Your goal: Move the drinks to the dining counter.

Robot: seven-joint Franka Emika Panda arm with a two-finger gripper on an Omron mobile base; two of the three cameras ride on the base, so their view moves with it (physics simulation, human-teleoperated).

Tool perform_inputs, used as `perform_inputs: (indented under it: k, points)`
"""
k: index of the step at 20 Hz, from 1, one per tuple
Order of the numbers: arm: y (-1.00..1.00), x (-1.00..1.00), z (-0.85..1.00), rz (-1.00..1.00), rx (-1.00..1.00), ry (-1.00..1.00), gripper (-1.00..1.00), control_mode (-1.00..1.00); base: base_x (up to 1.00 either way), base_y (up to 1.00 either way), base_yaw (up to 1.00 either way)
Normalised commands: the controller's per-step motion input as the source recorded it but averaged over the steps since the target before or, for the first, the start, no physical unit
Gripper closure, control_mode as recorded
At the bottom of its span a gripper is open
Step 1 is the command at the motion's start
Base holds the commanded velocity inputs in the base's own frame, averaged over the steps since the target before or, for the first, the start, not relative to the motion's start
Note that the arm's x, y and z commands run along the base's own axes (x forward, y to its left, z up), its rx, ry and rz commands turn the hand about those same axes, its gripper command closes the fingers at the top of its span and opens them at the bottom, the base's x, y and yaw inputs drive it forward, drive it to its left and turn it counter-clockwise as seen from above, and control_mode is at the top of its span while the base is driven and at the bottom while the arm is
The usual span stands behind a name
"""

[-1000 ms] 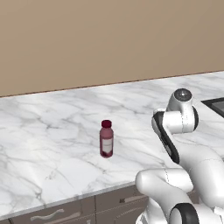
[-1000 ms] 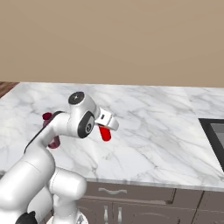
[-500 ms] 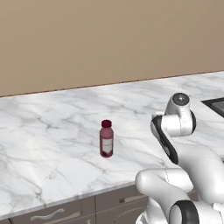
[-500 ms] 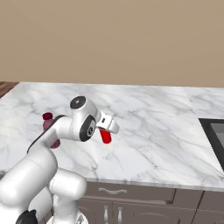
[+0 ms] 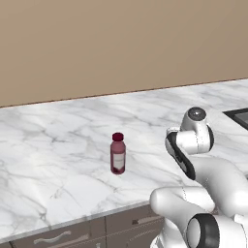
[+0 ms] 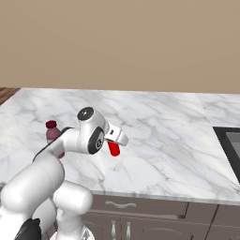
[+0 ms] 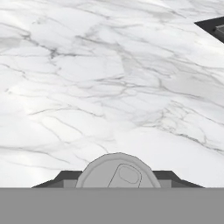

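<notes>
The maroon bottle (image 5: 117, 153) still stands upright on the counter by the sink, well in from the front edge and clear of everything else, so that half of the job is still to be done. The step in hand is the other drink: the red can (image 6: 113, 148) hangs above the marbled top in the right base view, just under the gripper (image 6: 116, 140), and its grey top with the pull tab sits between the finger tips at the bottom of the hand view (image 7: 117, 173). The fingers are closed on the can and it appears tilted rather than plumb, though the hand hides much of it and I cannot be sure how far its base stands off the slab. It hangs to the right of the bottle, apart from it, over bare marble, and the dark sink (image 6: 229, 150) lies well off on the far right. By my reading the carry has only begun and what remains is the way to the dining counter and the set-down. The next move calls for keeping hold of the can, drawing it back and carrying it to the dining counter; letting go while it leans would likely tip it and send it rolling along the smooth top.
</notes>
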Motion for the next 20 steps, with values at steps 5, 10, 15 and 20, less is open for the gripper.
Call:
perform_inputs:
  k: [5,10,15,20]
  points:
    - [0.00,0.11,-0.17,0.00,0.00,0.01,1.00,-1.00,0.00,0.00,0.00]
    - [0.00,0.10,-0.14,0.00,0.00,0.02,1.00,-1.00,0.00,0.00,0.00]
    - [0.00,0.09,-0.12,0.00,0.00,0.03,1.00,-1.00,0.00,0.00,0.00]
    - [0.00,0.03,-0.12,0.00,0.01,0.00,1.00,-1.00,0.00,0.00,0.00]
